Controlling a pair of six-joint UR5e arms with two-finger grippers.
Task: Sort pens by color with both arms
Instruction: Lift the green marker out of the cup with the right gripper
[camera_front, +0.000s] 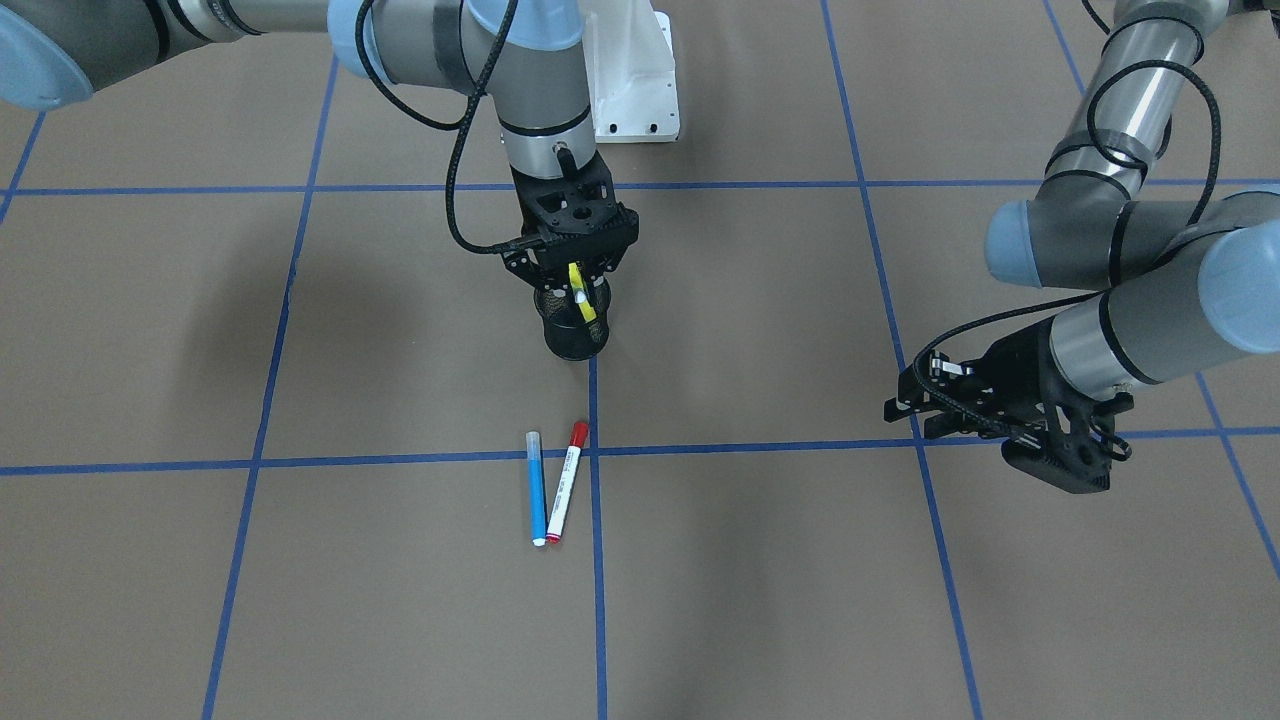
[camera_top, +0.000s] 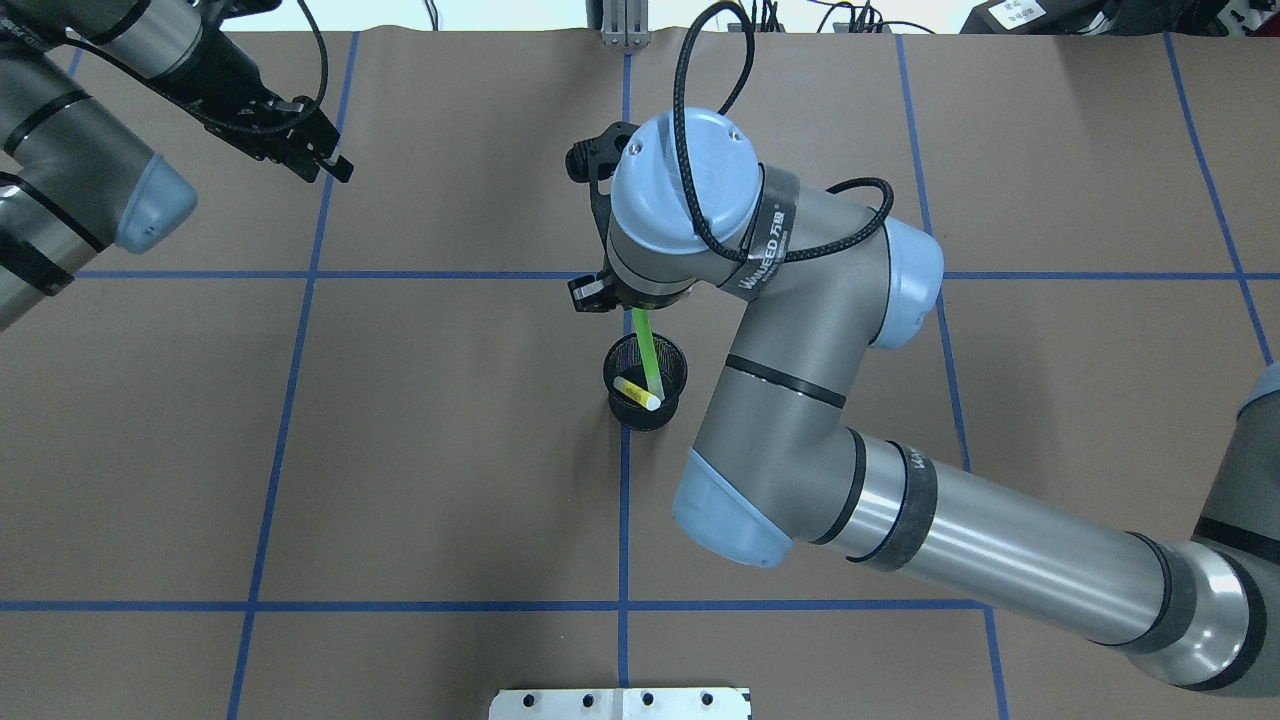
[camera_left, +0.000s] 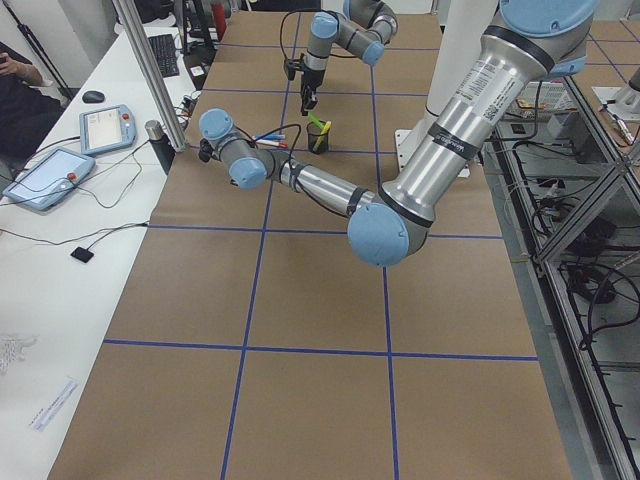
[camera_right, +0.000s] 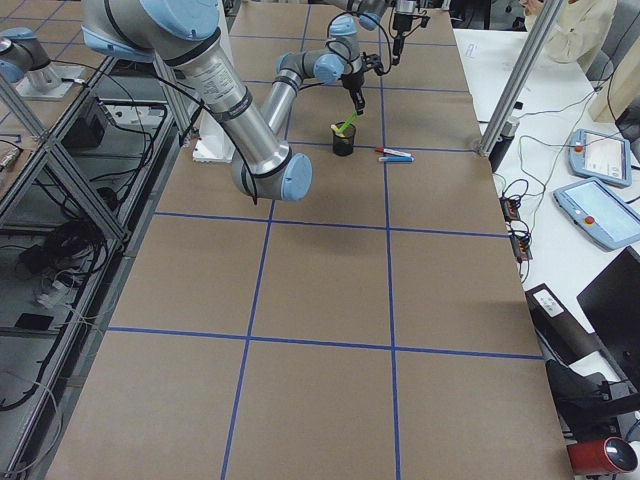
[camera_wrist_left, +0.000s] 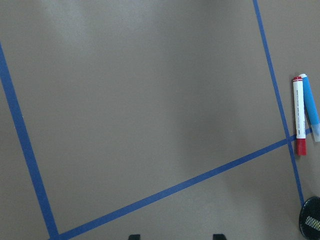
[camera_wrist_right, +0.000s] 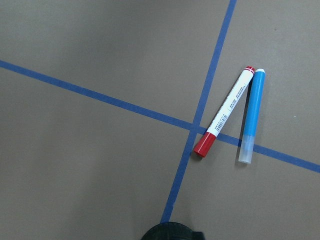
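My right gripper hangs straight down over a black mesh cup at the table's middle. Its fingers are closed on a green pen that leans in the cup. A yellow pen also lies in the cup. A blue pen and a red-capped white pen lie side by side on the table, beyond the cup from the robot. Both show in the right wrist view, the red pen and the blue pen. My left gripper is open and empty, off to the side.
Blue tape lines divide the brown table into squares. The white base pedestal stands at the robot's edge. A side bench with teach pendants runs along the operators' edge.
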